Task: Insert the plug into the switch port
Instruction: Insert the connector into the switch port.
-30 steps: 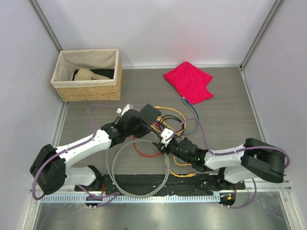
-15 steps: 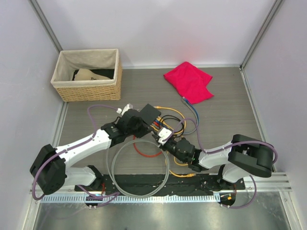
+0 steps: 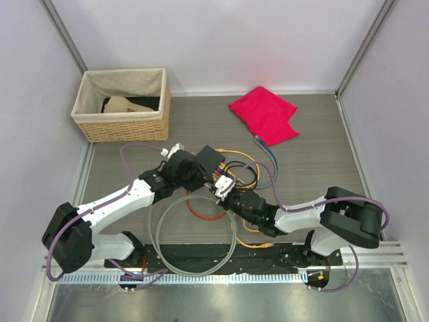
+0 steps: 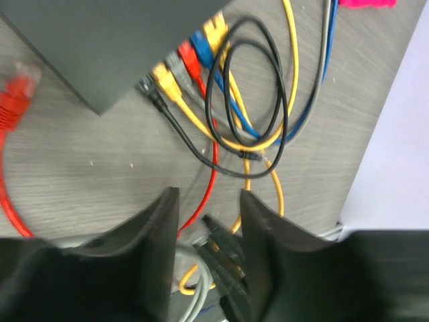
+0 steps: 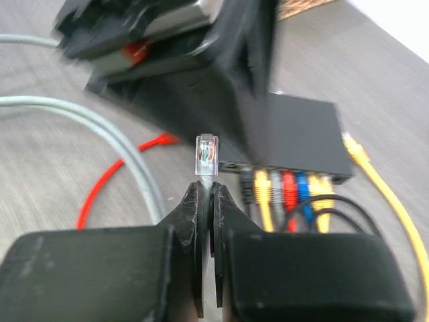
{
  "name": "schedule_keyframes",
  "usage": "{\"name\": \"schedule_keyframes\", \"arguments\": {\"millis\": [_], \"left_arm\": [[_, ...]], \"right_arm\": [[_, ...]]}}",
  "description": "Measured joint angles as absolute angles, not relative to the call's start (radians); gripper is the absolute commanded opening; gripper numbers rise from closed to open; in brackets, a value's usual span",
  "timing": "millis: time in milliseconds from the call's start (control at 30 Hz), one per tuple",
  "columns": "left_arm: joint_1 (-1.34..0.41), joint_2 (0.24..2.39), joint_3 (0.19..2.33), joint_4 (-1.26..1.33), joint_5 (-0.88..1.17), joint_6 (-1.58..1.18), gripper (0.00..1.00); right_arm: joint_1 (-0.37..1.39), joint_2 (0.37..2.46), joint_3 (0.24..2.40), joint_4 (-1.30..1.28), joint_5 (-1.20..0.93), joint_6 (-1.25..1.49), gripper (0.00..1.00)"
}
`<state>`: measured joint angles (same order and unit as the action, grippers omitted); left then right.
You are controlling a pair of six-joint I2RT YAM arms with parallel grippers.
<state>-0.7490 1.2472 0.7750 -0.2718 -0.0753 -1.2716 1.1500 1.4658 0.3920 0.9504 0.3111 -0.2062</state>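
Clear plastic plug (image 5: 206, 155) on a grey cable stands upright, pinched tight in the right gripper (image 5: 206, 191). It is near the socket edge of the flat dark grey switch box (image 5: 301, 137), not yet in. The row is mostly filled with coloured patch cables (image 5: 289, 190). Left gripper (image 4: 209, 204) is partly open and empty, beside the switch, not touching. Risks: the unheld switch likely slides when pushed, and the left arm crowds the approach, so a clash is possible.

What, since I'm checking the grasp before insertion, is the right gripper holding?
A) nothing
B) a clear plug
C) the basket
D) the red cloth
B: the right wrist view shows the right gripper shut on a clear plug, short of the switch.
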Motion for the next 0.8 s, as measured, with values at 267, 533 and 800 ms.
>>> {"name": "schedule_keyframes", "arguments": {"millis": [267,533,800], "left_arm": [[-0.65,1.246,0.806,-0.281,-0.127,-1.035,0.79],[-0.59,1.324,0.805,-0.192,-0.163,-0.793,0.82],[-0.564,1.464,0.799,-0.093,-0.173,-0.662,0.86]], "right_arm": [[1.121,1.464,0.448,0.737,0.223,-0.069,0.01],[1.04,1.526,0.538,0.56,0.128,0.049,0.01],[0.994,1.654,0.67,0.437,0.076,0.105,0.01]]}}
